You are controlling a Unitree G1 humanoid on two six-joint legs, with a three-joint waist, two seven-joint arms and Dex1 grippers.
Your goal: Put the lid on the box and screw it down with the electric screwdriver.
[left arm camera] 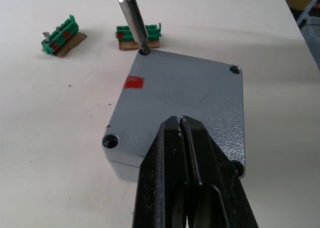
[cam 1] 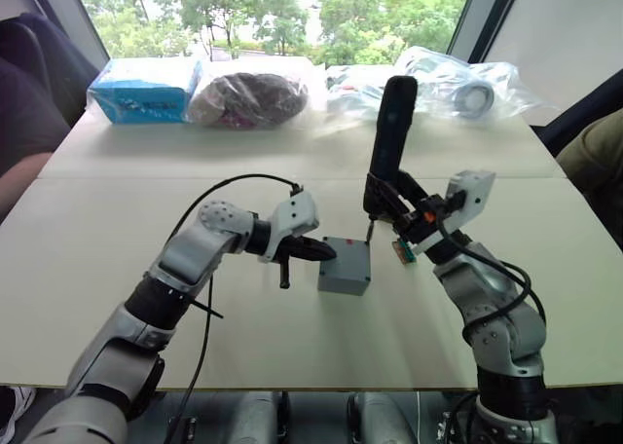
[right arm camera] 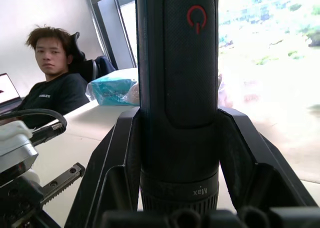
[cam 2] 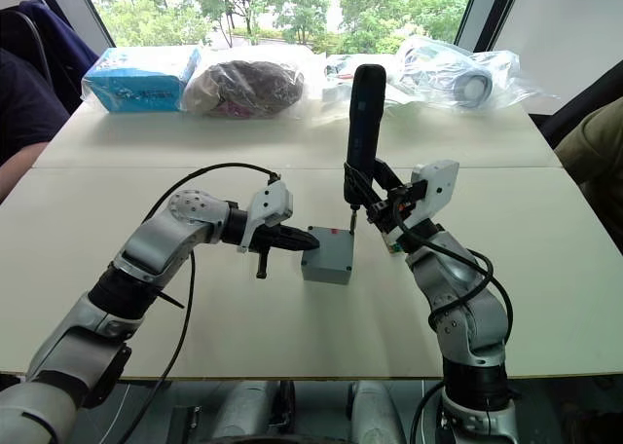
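Pale, smooth tabletop stretches ahead of me to a bright window with green trees beyond. Along its far edge, from my left, lie a blue packet in clear wrap, a dark bundle in a plastic bag, and crinkled clear bags holding round parts. A seated person in a dark shirt sits at the far left of the table.

My left gripper has its two black fingers pressed together with nothing between them, the tips resting on the lid, a flat speckled grey square with recessed corner holes and a small red mark. The lid sits on the box, near the table's middle.

My right gripper clamps the electric screwdriver, a dark textured cylinder held upright, its thin metal bit in the lid's far corner hole. Just right of the box lie two green ridged connectors.
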